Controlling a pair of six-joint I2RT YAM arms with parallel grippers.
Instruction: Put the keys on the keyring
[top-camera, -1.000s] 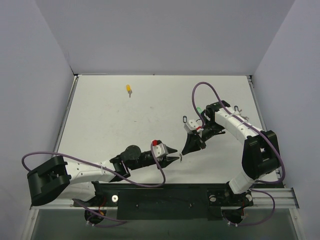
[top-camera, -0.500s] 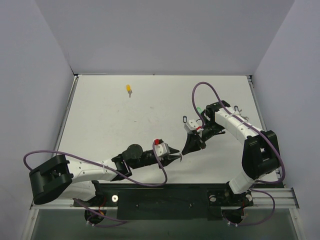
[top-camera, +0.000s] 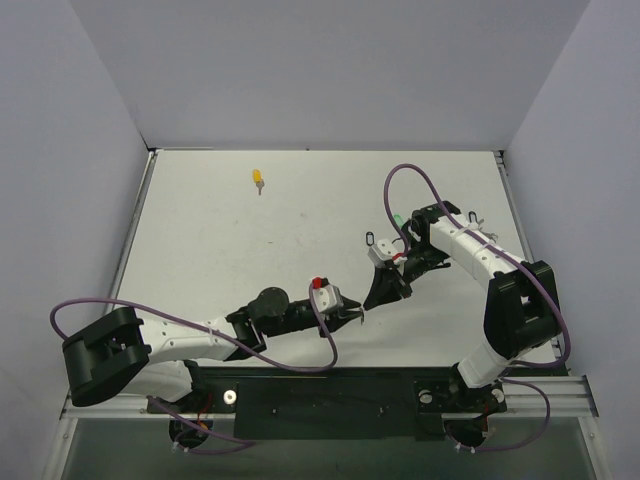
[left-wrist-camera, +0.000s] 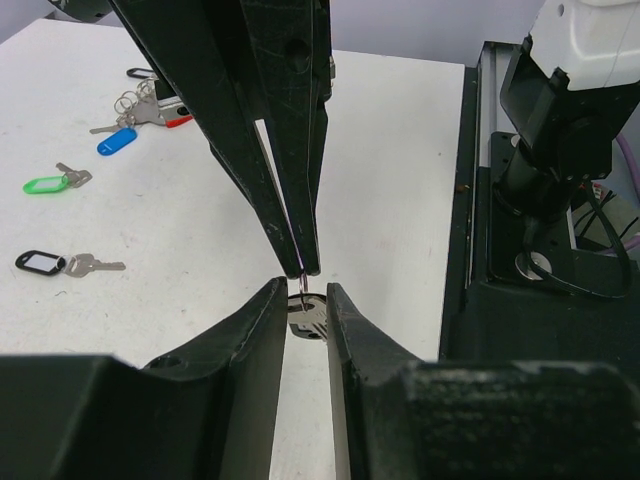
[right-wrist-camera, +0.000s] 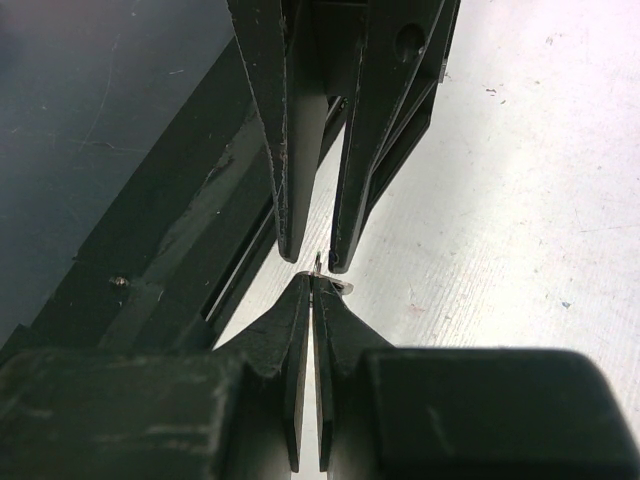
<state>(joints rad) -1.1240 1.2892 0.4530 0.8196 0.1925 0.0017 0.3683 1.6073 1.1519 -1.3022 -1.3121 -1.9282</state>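
My right gripper (top-camera: 372, 303) (right-wrist-camera: 313, 280) is shut on a small wire ring (left-wrist-camera: 301, 285) that carries a silver key (left-wrist-camera: 309, 318) (right-wrist-camera: 346, 288). My left gripper (top-camera: 357, 315) (left-wrist-camera: 304, 292) meets it tip to tip. Its jaws are narrowly open, one on each side of the hanging key's head, and a gap shows between them in both wrist views. The red keyring (left-wrist-camera: 178, 122), with silver pieces and a blue-tagged key (left-wrist-camera: 114, 141), lies on the table far behind. A green-tagged key (left-wrist-camera: 46, 184) and a black-tagged key (left-wrist-camera: 42, 262) lie to the left. A yellow key (top-camera: 258, 179) lies far back.
The right arm's base (left-wrist-camera: 560, 150) and the black mounting rail (left-wrist-camera: 520, 330) stand close on the right of the left wrist view. A black-outlined tag (top-camera: 372, 238) lies by the right arm's wrist. White table (top-camera: 220, 250) spreads to the left and back.
My left gripper has slid a little to the right towards the right gripper's tip, and its jaws have narrowed around the hanging key. The right arm has held still.
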